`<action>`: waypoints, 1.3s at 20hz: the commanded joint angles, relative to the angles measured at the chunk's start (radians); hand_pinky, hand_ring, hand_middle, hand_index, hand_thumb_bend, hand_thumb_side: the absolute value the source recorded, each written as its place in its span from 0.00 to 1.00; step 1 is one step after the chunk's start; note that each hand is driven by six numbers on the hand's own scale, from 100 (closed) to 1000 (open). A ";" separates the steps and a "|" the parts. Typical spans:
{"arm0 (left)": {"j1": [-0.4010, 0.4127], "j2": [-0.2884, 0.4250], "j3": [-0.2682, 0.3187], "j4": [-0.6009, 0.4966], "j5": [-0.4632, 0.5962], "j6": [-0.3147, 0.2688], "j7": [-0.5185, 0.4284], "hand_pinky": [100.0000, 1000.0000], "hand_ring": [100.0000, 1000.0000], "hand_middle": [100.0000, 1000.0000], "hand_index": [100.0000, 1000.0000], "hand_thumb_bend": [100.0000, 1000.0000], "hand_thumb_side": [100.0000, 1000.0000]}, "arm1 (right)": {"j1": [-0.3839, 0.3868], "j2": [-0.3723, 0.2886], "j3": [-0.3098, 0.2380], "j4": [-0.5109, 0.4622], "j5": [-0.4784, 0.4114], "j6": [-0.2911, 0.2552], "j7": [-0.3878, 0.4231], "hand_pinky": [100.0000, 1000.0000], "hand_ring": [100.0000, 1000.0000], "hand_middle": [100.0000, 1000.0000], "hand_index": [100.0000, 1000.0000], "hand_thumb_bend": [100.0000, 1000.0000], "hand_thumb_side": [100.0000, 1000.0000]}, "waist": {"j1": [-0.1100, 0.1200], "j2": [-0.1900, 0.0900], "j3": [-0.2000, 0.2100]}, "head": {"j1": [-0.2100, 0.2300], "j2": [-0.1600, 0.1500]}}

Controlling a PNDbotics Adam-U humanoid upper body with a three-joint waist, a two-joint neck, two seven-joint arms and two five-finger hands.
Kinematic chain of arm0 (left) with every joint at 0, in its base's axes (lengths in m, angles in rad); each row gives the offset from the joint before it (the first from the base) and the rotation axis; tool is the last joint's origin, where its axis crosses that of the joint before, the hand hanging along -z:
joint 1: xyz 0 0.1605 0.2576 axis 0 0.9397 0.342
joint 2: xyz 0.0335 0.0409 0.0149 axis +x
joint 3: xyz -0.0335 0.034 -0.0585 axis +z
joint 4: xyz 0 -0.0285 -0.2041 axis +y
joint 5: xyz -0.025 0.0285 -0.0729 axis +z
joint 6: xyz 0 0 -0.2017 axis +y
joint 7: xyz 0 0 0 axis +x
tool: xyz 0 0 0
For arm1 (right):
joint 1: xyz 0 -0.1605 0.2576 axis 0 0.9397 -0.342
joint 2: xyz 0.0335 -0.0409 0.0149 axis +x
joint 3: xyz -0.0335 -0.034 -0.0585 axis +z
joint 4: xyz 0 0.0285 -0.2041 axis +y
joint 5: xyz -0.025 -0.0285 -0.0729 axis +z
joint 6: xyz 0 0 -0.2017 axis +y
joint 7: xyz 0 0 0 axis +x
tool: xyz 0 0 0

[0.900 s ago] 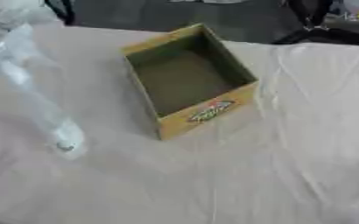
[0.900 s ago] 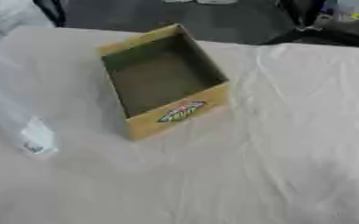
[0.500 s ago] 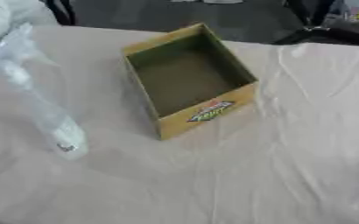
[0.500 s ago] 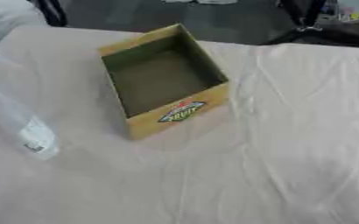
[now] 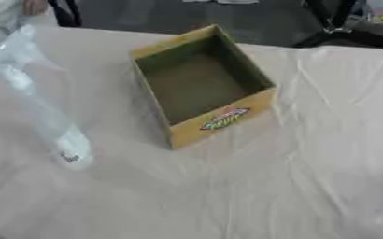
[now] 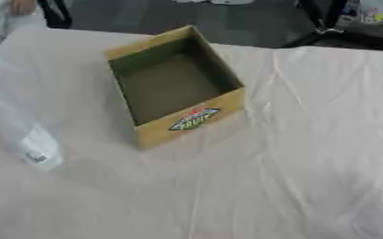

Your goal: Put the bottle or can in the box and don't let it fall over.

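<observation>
Fingers of neither hand show, so you cannot tell their state. Your clear bottle (image 5: 52, 126) stands near the table's (image 5: 309, 163) left edge, long axis upright, nearer your left arm; the empty box (image 5: 201, 86) sits just right.

Both views look steeply down from the robot's head onto the cloth-covered table (image 5: 293, 177), facing its far edge, where dark floor shows beyond. They are the two eyes of one stereo pair, so they share almost the whole scene: the open yellow box (image 5: 201, 86) near the far edge and the clear bottle (image 5: 60, 135) toward the left edge. In the right eye view everything sits slightly further left.
</observation>
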State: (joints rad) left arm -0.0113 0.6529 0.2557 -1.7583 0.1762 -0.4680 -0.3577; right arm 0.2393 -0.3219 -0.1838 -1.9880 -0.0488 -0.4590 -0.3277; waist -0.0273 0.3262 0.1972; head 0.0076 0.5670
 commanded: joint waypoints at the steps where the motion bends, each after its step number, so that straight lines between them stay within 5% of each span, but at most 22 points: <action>1: -0.012 0.045 0.006 0.003 0.007 0.004 0.004 1.00 1.00 1.00 0.93 0.43 0.77 | 0.002 -0.021 -0.003 -0.012 0.006 0.000 0.002 0.90 1.00 1.00 0.89 0.00 0.52 | 0.004 -0.011 -0.001 | 0.005 -0.016; 26: -0.137 0.118 -0.054 0.098 0.038 0.028 -0.037 1.00 1.00 1.00 0.92 0.37 0.75 | -0.001 -0.024 0.002 -0.012 0.001 0.004 0.011 0.90 1.00 1.00 0.89 0.00 0.52 | 0.003 -0.012 -0.004 | 0.016 -0.021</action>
State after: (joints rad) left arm -0.1399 0.7260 0.1979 -1.6565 0.2105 -0.4394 -0.3880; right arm 0.2383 -0.3222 -0.1778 -1.9880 -0.0488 -0.4532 -0.3205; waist -0.0273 0.3263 0.1927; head 0.0209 0.5585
